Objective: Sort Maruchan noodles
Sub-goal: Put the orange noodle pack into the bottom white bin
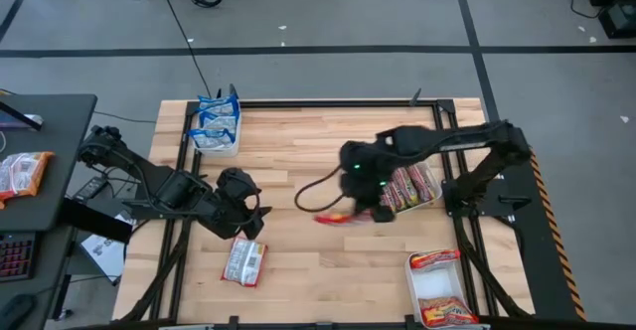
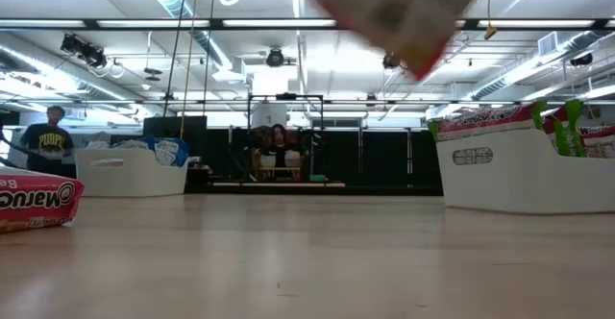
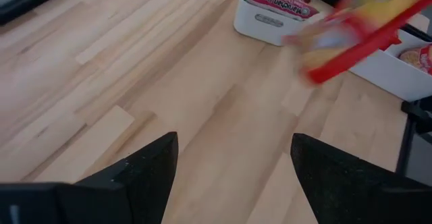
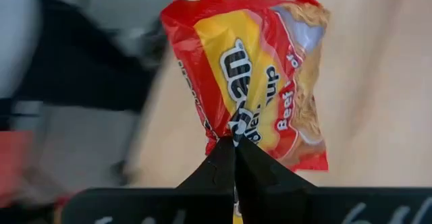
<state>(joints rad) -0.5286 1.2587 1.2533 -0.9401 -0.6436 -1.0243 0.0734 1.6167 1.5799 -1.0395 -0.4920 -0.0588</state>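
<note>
1 red-yellow packet [image 4: 253,75] hangs pinched by its edge in your right gripper [image 4: 235,158], aloft mid-table beside the green-packet tray [image 1: 429,193]. Likely light, crinkly, slick; brittle noodles inside, so grip seams. Left gripper [image 3: 233,163] spread, empty.

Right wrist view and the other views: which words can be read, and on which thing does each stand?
"Beef": red-yellow packet held in the right jaws.
Brand name on it: creased, only partly readable.
"Maruc", cut off by the picture's edge: pink packet on the table.
Tray packets: too blurred.
</note>
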